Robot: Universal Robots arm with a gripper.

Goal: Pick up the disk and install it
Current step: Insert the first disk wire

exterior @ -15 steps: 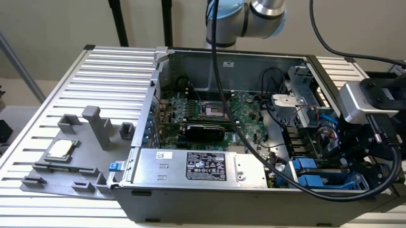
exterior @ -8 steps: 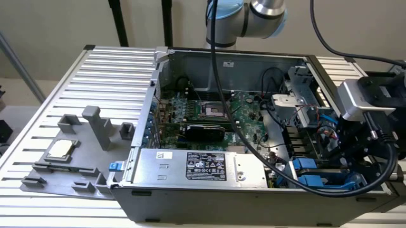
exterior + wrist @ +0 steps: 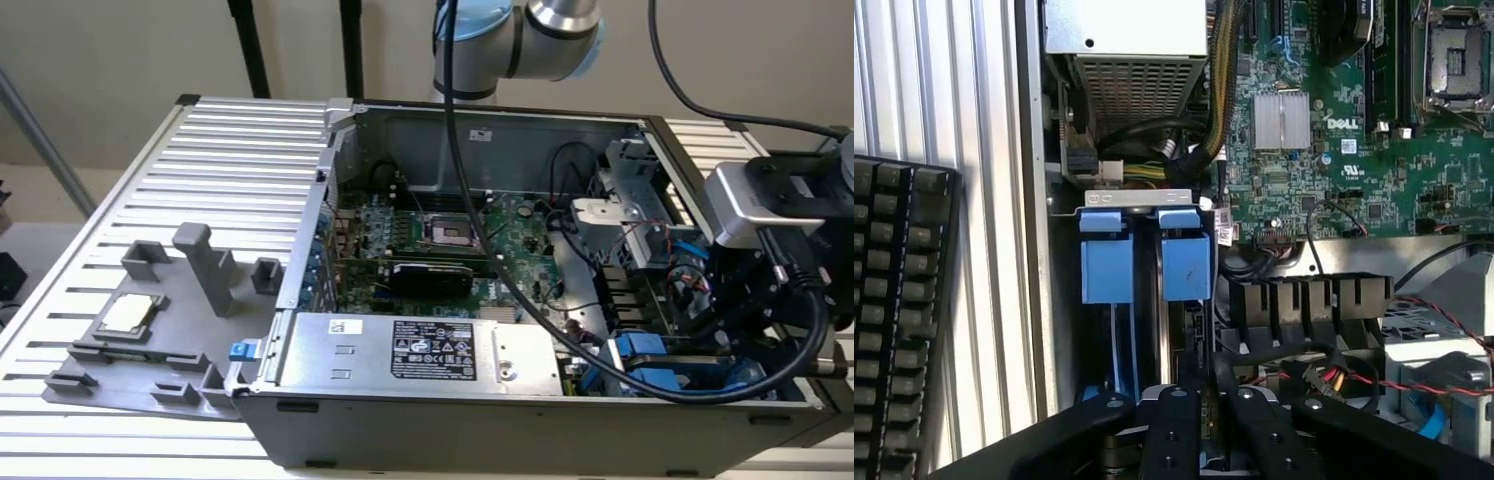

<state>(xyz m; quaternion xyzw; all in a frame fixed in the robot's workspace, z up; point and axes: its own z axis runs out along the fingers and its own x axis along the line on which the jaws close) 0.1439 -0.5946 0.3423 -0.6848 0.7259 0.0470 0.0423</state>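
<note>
In the wrist view two blue carrier ends stand side by side in the case's drive bay. The disk [image 3: 1185, 265] is the one nearer the motherboard. It sits edge-on in its slot and runs down toward my gripper [image 3: 1209, 432]. My black fingers [image 3: 1172, 430] are drawn close together right over the disk's near end, with only a thin gap between them. I cannot tell whether they pinch any part of it. In the exterior view my gripper [image 3: 727, 335] hangs low inside the case at the exterior view's right, just above the blue drive cage [image 3: 661, 365].
The open computer case [image 3: 441, 430] lies on a slatted table, with the power supply [image 3: 427, 350], motherboard [image 3: 441, 235] and loose cables inside. A grey fixture [image 3: 80, 375] at the exterior view's left holds a small square CPU chip [image 3: 127, 315]. A keyboard [image 3: 894, 320] lies beside the case.
</note>
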